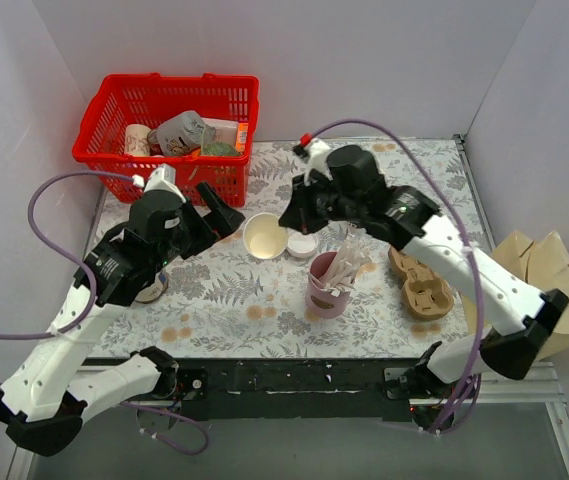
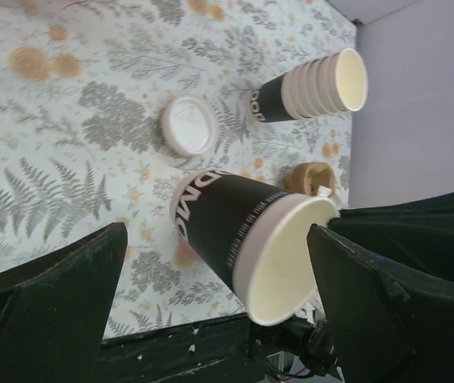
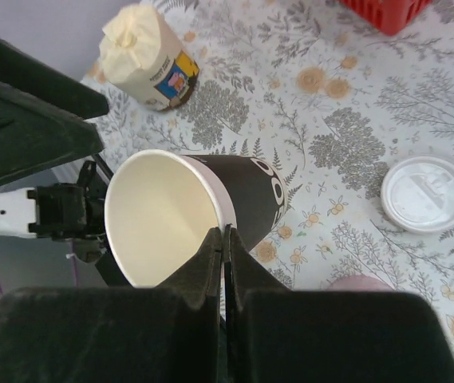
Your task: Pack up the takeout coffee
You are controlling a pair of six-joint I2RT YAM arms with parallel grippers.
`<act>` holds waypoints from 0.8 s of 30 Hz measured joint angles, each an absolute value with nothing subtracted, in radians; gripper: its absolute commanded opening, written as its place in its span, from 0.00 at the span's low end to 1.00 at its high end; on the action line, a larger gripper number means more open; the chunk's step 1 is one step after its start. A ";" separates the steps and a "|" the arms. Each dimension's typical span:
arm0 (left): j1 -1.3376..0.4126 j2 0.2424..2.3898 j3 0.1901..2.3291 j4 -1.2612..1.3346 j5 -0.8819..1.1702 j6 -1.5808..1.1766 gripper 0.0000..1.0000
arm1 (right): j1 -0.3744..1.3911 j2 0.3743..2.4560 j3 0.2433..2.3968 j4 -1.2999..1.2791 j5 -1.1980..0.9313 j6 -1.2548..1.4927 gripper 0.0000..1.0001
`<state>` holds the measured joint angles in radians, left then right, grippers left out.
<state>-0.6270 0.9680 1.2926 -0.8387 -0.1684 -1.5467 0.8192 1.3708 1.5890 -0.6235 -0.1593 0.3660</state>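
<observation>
The coffee cup [image 1: 266, 237] hangs empty, lid [image 1: 302, 244] below it on the bench [image 1: 214, 290]; right end effector [image 3: 225, 235] pinches its rim, left end effector [image 2: 217, 239] spread nearby.

Lid [image 1: 302, 245] just right of cup [image 1: 265, 236] (basket [image 1: 114, 165] behind)

The left hand [image 2: 217, 233] is spread wide, one finger [image 2: 47, 307] on each side of the lidless dark cup [image 2: 227, 223] above the table [image 2: 59, 152]. The white lid [image 2: 188, 125] lies flat just beyond the cup. A stack of cups [image 2: 316, 86] stands near the table edge by the wall.
</observation>
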 measured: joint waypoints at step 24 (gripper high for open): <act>-0.627 0.875 1.120 -1.071 -0.279 -1.646 0.98 | 0.943 1.845 1.528 -0.448 -0.123 0.314 0.01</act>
<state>-0.6270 0.8753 1.1198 -1.0714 -0.2794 -1.6463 0.9432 1.8454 1.5280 -0.4484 -0.1230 0.3141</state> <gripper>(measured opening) 0.981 0.031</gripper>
